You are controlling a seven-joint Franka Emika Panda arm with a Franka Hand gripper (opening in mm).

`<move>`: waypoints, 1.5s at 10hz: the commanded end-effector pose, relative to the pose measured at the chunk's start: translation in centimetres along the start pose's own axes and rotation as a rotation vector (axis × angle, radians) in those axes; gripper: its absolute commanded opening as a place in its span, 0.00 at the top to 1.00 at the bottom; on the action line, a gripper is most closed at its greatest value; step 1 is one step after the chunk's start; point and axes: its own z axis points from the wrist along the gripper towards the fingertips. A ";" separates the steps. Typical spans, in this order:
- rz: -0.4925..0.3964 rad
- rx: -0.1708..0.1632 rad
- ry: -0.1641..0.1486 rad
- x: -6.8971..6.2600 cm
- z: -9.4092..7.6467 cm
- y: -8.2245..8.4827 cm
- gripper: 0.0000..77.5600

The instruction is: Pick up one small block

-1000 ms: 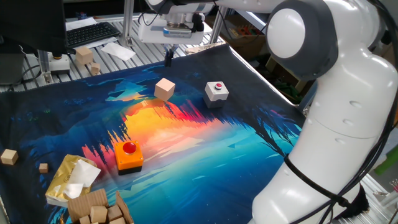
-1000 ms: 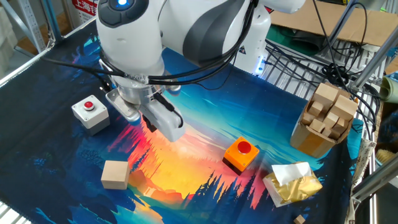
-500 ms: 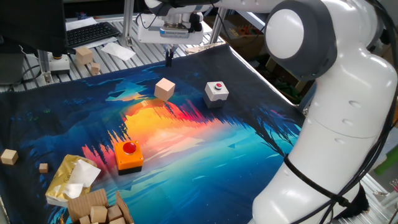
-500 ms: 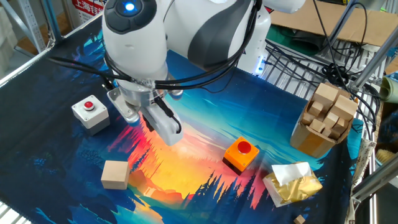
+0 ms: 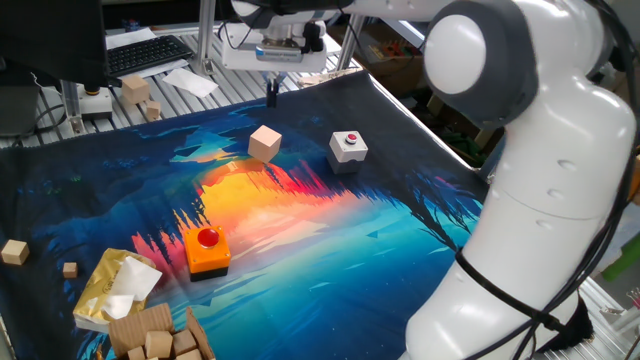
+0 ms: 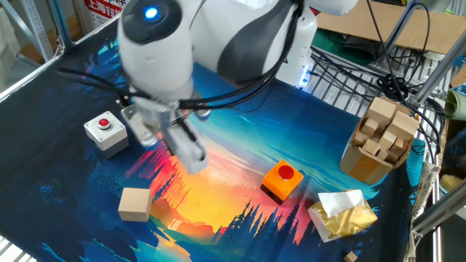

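Jaws first: the gripper [image 5: 271, 92] hangs over the far edge of the mat [image 5: 400, 250], and only a dark tip pokes out under the white hand, so I can't tell if the jaws are wide or narrow. In the other fixed view the whole hand is motion-blurred, so no help there either. Nothing is held that I can see.

The block [image 5: 265, 143] sits flat on the mat at about 6 o'clock from the gripper, near it but clearly apart. It's just left of the white box [image 5: 348, 147], roughly 9 o'clock from it.

Counts: one block, one white box with a red button, one orange box [image 5: 207, 251] with a red button. Two tiny cubes [image 5: 15, 252] at the mat's left edge, a couple more wooden blocks [image 5: 135, 92] back on the desk by the keyboard [image 5: 148, 54]. One yellow packet [image 5: 115, 288], one carton [image 5: 160, 338] of wooden pieces.

Versus half a second ago: block, boxes and clutter haven't budged. The arm shifted slightly, and in the other fixed view the wrist has gone from sharp to smeared.
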 end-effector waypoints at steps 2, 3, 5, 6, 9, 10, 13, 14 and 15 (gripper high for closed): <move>0.098 0.002 -0.066 -3.4 5.0 -0.6 1.00; 0.104 0.004 -0.073 -3.6 5.7 -0.4 1.00; 0.106 -0.002 -0.075 -4.4 6.7 -0.3 1.00; 0.106 -0.002 -0.077 -4.8 7.0 -0.3 1.00; 0.124 -0.010 -0.074 -6.5 7.9 -0.3 1.00; 0.139 -0.010 -0.073 -6.8 8.1 -0.3 1.00; 0.169 -0.012 -0.074 -7.4 9.0 -0.3 1.00; 0.176 -0.013 -0.075 -8.0 9.4 -0.4 1.00; 0.187 -0.014 -0.076 -8.4 9.8 -0.5 1.00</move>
